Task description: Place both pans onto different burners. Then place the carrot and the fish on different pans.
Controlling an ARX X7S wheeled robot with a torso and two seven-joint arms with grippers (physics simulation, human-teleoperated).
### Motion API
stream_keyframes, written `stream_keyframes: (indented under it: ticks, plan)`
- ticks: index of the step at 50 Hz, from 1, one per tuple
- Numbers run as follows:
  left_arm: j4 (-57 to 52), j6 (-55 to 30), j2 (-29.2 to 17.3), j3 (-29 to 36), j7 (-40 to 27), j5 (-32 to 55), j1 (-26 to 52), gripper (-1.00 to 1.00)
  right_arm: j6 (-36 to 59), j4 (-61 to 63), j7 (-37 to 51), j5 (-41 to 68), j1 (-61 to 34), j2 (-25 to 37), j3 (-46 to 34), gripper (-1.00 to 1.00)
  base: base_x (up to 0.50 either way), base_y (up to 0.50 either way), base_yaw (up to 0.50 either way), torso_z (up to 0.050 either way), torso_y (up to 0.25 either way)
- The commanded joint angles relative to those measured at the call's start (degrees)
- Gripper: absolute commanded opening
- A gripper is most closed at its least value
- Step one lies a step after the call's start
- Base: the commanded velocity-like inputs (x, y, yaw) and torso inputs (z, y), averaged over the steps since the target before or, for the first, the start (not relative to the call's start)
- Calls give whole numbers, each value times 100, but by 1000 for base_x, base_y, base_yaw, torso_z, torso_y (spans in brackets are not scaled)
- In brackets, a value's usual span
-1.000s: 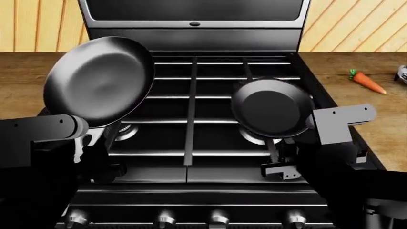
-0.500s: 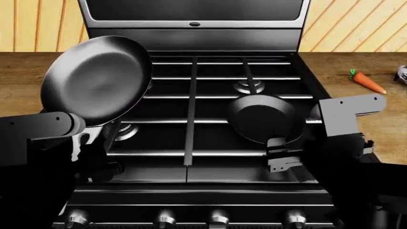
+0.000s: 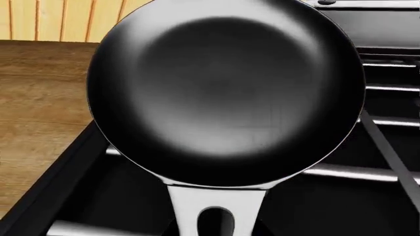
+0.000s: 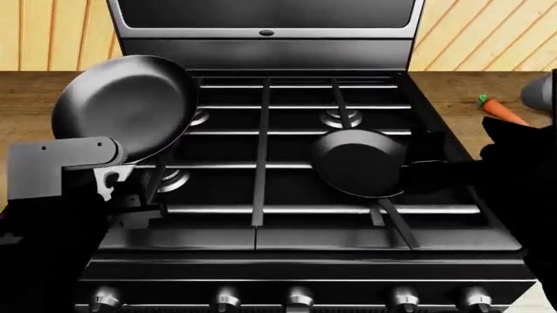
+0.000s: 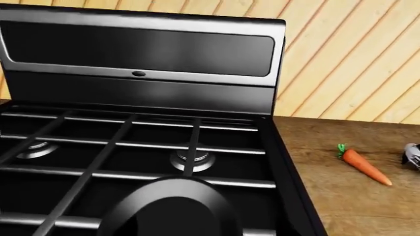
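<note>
Black small pan [image 4: 359, 163] now rests on the front burner, my right arm pulled back from it, grip unreadable, while my left gripper [image 4: 130, 195] still clamps the big pan [image 4: 122, 107] aloft.

The head camera looks down over the whole stove [image 4: 261, 222]; both wrist cameras sit close above its grates, facing the far wall.

A wooden countertop [image 4: 26, 98] runs along both sides of the cooker. Behind it rises a wall of pale wood panelling [image 5: 341, 54]. A dark glossy back panel [image 5: 141, 49] stands at the rear, and silver knobs [image 4: 301, 298] line the front edge.
</note>
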State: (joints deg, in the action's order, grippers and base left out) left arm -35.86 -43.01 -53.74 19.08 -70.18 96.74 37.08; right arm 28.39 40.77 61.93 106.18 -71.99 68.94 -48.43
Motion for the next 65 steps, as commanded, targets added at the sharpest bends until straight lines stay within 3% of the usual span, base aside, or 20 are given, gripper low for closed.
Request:
stream_keyframes:
  ticks: [1,16,37,38,52,65]
  plan:
    - [1001,-287,321,264,574,-778,510,-100,-206,177,-30,45,32,312,182,100,0,0,0,0,0]
    - [1403,-121,491,496,1068,-1281,103,-100,-276,94,-104,-92,214,231,112,100,0,0,0,1,2]
    - [1258,139,460,493,1159,-1342,-477,-100,-272,46,-122,-142,271,148,98,100,1,0,0,0,1]
    - [1250,141,454,492,1179,-1346,-477,100,-276,49,-122,-144,277,148,98,100,0,0,-3,0,0]
    - [947,26,273,334,1007,-1063,-155,100,-289,39,-143,-180,324,135,100,100,0,0,0,0,0]
    - [199,-304,-33,-66,283,46,1279,100,-274,38,-137,-175,320,128,118,100,0,0,0,0,0]
